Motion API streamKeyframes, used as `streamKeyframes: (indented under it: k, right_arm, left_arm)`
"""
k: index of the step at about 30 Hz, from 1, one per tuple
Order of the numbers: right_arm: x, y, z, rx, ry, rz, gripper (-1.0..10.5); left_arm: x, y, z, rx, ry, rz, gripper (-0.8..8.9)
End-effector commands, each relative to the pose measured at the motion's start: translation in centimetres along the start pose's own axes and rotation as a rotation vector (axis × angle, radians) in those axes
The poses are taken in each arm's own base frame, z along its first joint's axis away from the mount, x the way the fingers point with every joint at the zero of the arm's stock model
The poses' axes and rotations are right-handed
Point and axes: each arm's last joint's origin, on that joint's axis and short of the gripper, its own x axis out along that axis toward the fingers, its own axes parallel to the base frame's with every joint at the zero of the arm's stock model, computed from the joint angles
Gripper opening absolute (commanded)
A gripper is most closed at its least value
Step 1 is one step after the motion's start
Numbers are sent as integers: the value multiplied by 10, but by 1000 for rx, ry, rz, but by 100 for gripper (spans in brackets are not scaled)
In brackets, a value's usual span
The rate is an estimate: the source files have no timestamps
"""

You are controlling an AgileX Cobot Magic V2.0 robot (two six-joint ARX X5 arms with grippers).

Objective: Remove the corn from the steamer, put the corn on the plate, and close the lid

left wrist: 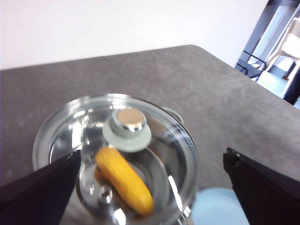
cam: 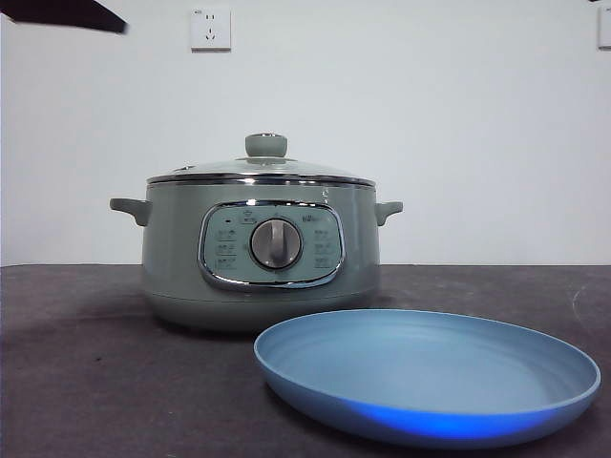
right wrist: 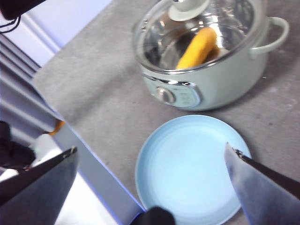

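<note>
The pale green steamer (cam: 260, 253) stands mid-table with its glass lid (cam: 260, 172) shut on it. The corn (left wrist: 124, 180) lies inside under the glass, and also shows in the right wrist view (right wrist: 197, 47). The blue plate (cam: 430, 377) sits empty in front of the steamer, to its right. My left gripper (left wrist: 152, 154) hovers open and empty up and to the left of the steamer. My right gripper (right wrist: 151, 147) hangs open and empty high above the plate (right wrist: 192, 168). In the front view only a black arm tip (cam: 67, 14) shows at the top left corner.
The dark grey table (cam: 86, 372) ends at an edge close to the plate in the right wrist view (right wrist: 89, 164). A white wall with a socket (cam: 210, 29) stands behind the steamer.
</note>
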Motion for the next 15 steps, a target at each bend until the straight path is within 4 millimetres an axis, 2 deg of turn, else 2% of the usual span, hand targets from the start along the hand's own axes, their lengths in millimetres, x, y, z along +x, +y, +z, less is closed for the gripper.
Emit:
streamKeyframes:
  k: [1,8,15]
  right_arm:
    - [-1,0,1,-6,-4,-25,568]
    - [-1,0,1,-6,-4,-24,568]
    - [-1,0,1,-4,-3,-25,568]
  left_arm:
    - [21,1,0,34,-29,12,596]
    - [70,5,-10,107,-68,56,595]
    - [112,13,-30,118,-48,62,595]
